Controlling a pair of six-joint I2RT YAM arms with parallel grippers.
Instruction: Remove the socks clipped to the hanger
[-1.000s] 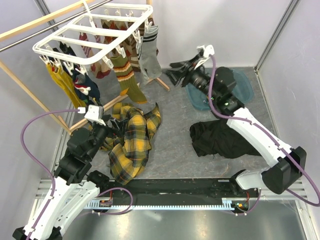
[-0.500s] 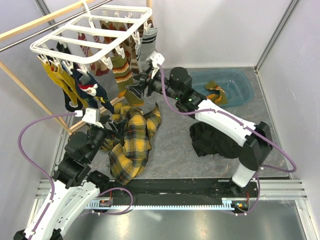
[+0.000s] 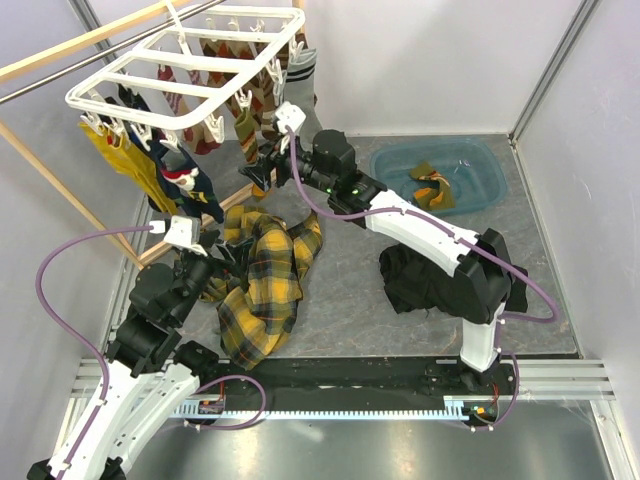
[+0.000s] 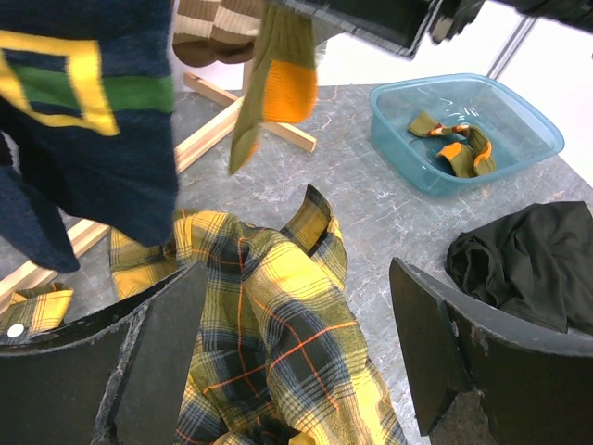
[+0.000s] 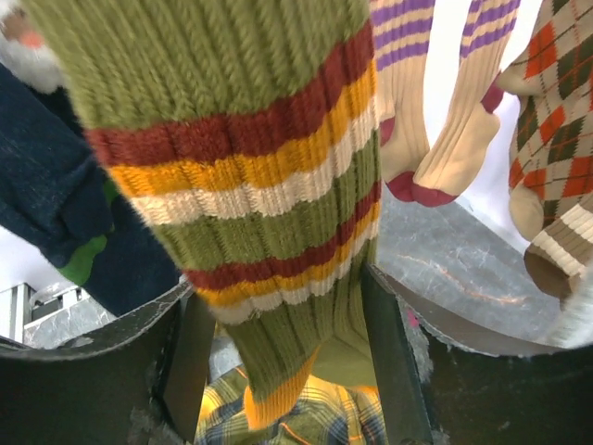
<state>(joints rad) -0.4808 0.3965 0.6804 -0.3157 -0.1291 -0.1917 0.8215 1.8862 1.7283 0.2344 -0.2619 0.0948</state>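
Observation:
The white grid hanger (image 3: 190,75) hangs at the back left from a wooden rack, with several socks clipped under it: mustard (image 3: 120,160), navy (image 3: 190,185), grey (image 3: 300,70) and an olive striped sock (image 3: 245,135). My right gripper (image 3: 262,172) is open, its fingers either side of the olive striped sock (image 5: 250,167), which hangs down between them (image 5: 283,362). My left gripper (image 3: 215,262) is open and empty above the yellow plaid cloth (image 4: 278,343); its midpoint in the left wrist view (image 4: 296,352) lies over that cloth.
A blue basin (image 3: 450,175) at the back right holds an olive-orange sock (image 3: 432,190). A black garment (image 3: 430,275) lies right of centre. The wooden rack's legs (image 3: 225,205) cross the floor below the hanger. Cream purple-striped (image 5: 435,120) and argyle socks (image 5: 556,139) hang beside the right gripper.
My right arm has swung left from above the basin to the hanger, and its jaws now stand around the olive striped sock. The hanger has swayed. My left arm has not moved.

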